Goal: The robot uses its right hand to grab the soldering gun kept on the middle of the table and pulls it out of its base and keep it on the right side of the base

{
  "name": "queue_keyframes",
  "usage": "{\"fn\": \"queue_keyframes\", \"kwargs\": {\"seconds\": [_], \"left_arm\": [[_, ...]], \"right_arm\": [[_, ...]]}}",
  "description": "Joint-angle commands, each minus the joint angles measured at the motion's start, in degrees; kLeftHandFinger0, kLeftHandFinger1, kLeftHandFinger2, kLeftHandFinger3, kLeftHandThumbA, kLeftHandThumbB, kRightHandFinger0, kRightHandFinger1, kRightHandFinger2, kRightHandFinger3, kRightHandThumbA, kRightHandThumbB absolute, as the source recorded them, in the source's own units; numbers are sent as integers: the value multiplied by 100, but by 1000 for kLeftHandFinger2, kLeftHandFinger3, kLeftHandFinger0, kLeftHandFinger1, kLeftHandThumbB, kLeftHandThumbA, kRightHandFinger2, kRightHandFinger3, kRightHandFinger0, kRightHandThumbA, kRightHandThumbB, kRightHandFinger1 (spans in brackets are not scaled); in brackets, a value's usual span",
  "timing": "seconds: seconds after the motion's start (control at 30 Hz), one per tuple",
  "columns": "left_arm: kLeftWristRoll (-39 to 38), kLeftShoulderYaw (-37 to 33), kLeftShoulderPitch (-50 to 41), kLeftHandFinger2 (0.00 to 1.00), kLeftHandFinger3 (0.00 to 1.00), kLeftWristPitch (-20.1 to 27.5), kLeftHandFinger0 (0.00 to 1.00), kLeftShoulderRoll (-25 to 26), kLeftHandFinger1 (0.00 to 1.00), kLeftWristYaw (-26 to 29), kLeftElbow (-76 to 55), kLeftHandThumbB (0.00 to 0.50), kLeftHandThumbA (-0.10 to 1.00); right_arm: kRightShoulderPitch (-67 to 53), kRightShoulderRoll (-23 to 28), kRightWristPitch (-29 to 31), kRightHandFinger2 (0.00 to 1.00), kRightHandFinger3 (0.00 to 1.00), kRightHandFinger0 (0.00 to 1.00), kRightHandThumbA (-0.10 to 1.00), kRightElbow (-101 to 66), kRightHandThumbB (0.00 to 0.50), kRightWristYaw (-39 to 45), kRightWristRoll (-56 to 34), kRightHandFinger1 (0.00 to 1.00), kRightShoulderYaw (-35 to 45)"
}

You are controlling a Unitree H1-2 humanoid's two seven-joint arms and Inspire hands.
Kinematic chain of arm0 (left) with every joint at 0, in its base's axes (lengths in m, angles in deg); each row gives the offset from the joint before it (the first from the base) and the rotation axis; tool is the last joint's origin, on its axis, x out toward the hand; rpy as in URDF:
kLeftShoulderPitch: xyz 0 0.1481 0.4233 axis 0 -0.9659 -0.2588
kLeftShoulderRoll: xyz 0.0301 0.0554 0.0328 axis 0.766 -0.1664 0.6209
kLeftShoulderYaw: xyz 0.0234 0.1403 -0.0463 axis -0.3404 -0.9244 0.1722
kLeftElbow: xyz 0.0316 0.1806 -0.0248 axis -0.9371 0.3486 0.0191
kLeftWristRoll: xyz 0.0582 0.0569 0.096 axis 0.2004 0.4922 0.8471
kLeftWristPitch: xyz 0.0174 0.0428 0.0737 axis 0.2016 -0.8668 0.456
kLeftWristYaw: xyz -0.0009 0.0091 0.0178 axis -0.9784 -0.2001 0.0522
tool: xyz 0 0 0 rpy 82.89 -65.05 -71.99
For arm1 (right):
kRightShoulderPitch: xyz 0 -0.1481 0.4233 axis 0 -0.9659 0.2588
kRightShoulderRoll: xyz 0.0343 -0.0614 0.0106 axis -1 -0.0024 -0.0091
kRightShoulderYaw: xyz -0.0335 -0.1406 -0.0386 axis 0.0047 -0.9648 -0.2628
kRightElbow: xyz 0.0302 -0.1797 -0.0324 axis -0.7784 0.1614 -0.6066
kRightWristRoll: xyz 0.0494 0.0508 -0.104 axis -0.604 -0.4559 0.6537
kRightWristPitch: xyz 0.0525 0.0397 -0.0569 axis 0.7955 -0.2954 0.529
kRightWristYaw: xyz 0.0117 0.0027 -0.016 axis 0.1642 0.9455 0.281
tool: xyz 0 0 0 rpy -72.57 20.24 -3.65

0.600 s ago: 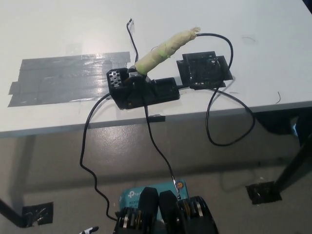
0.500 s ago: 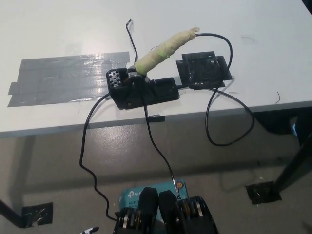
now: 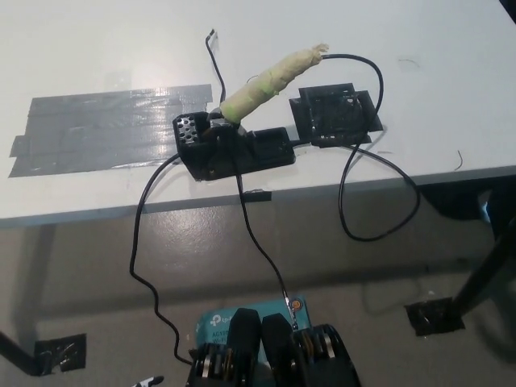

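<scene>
A: Where is the soldering gun [image 3: 271, 78]?

B: It sits in its base [image 3: 234, 149] near the middle of the table [image 3: 97, 48] — handle tilted up to the right.

A: And our right hand?

B: Not in view, so we cannot tell if it is open. A bit of white low down may be our left hand [image 3: 149, 380].

A: Then we grab the taped handle and pull along its slant — up and to the right.

Tape-wrapped soldering gun [image 3: 270, 79] tilted in its black base [image 3: 234, 149], on white table [image 3: 97, 48], cable [image 3: 359, 161] trailing
</scene>
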Motion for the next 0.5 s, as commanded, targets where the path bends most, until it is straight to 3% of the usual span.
{"fn": "queue_keyframes", "kwargs": {"seconds": [0.0, 0.13, 0.2, 0.27, 0.33, 0.47], "left_arm": [[41, 73, 34, 955, 1000, -105, 752, 69, 835, -95, -188, 231, 473], [73, 54, 83, 967, 1000, -106, 763, 111, 838, -146, -203, 228, 496], [97, 52, 88, 960, 1000, -106, 751, 125, 832, -160, -213, 240, 505], [107, 56, 88, 970, 1000, -106, 757, 118, 840, -181, -192, 246, 514], [136, 51, 70, 984, 1000, -106, 776, 120, 855, -195, -213, 245, 519], [106, 89, 40, 1000, 1000, -106, 809, 126, 882, -217, -239, 241, 500]], "right_arm": [[1218, -258, -80, 1000, 1000, 1000, 471, 395, 208, 729, 830, 1000, -606], [1896, -656, -80, 1000, 1000, 1000, 537, 1118, 245, 742, 968, 1000, -1211], [2299, -703, -51, 1000, 1000, 1000, 469, 1613, 234, 727, 1087, 1000, -1779], [2494, -759, 252, 1000, 1000, 1000, 399, 2014, 243, 637, 1108, 1000, -1987], [2642, -776, 461, 1000, 1000, 1000, 352, 2330, 218, 562, 1082, 1000, -2121], [3313, -847, 972, 1000, 1000, 1000, 366, 3154, 223, 518, 1363, 1000, -2584]]}}
